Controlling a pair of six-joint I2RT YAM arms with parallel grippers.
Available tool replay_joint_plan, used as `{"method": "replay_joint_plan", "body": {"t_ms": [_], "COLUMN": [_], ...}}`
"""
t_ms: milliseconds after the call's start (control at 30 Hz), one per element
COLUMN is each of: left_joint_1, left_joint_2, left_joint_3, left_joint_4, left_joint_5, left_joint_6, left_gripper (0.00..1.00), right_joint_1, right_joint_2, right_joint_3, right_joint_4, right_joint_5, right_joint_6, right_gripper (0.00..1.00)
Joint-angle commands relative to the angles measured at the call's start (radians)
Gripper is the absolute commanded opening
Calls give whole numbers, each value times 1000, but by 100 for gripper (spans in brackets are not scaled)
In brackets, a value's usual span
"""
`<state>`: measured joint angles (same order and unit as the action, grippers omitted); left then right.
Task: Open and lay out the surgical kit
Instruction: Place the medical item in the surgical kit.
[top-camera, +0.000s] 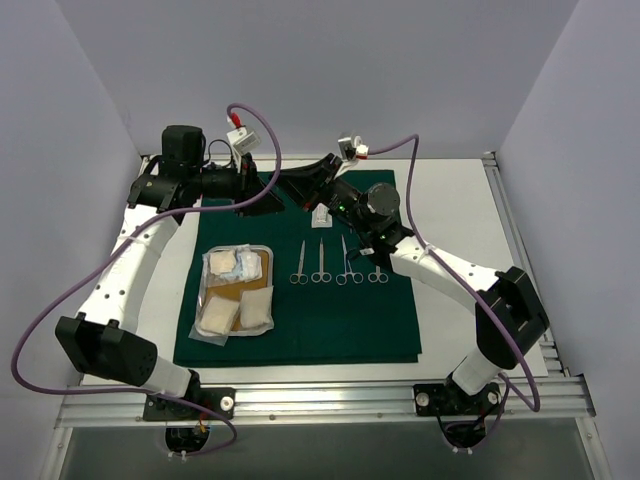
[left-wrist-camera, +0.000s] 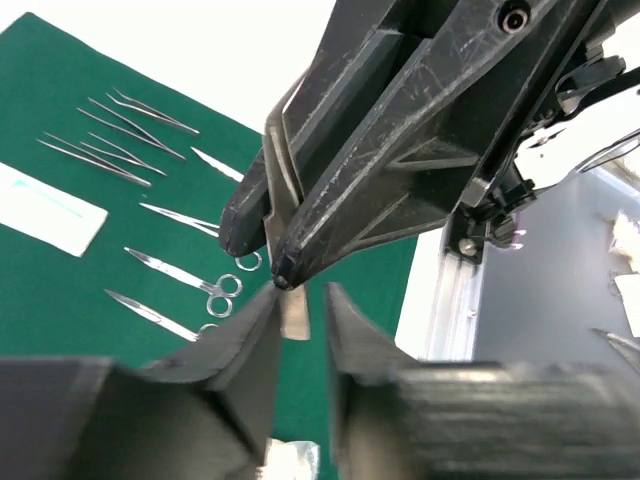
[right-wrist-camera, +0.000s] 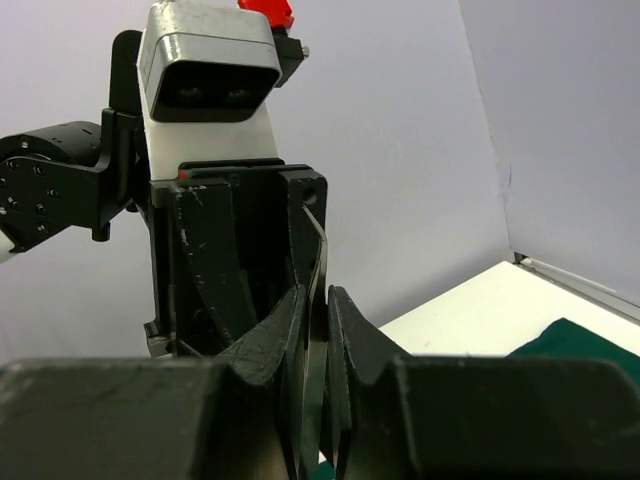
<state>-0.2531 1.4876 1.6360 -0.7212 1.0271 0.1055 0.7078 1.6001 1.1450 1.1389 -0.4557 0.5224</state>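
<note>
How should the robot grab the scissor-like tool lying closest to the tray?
Probably by the thin middle, between rings and tips, coming straight down. The scissor-like tool lies flat on the green cloth, rings at the near end, so jaws closing across it should clear the next tool.

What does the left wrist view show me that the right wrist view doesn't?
Only the left wrist: tweezers, ring-handled scissors and a white packet laid out, and a gap between the thin steel instrument and one finger of the left gripper. Only the right wrist: the left arm's camera housing, seen head-on against the wall. Both: the right gripper pinching that instrument, the left gripper's fingers either side of it, and some green cloth.
</note>
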Motion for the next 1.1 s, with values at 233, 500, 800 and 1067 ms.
{"method": "replay_joint_plan", "body": {"t_ms": [233, 500, 800, 1067], "left_joint_1": [-3, -54, -90, -92], "left_joint_2": [-44, -43, -47, -47], "left_joint_3": [18, -13, -36, -44], "left_joint_4": [-10, -29, -23, -20], "left_joint_5": [-28, -430, -469, -467], "left_joint_6": [10, 17, 31, 28], "left_gripper": [2, 2, 2, 2], "right_joint_1": [16, 219, 277, 263], "right_joint_2": [-49, -71, 15, 43], "right_joint_3": [18, 81, 170, 188], "right_joint_4": [-59, -393, -475, -507], "right_joint_5": [101, 698, 916, 913], "right_joint_6": [-42, -220, -216, -159], "right_gripper": [5, 40, 15, 0]}}
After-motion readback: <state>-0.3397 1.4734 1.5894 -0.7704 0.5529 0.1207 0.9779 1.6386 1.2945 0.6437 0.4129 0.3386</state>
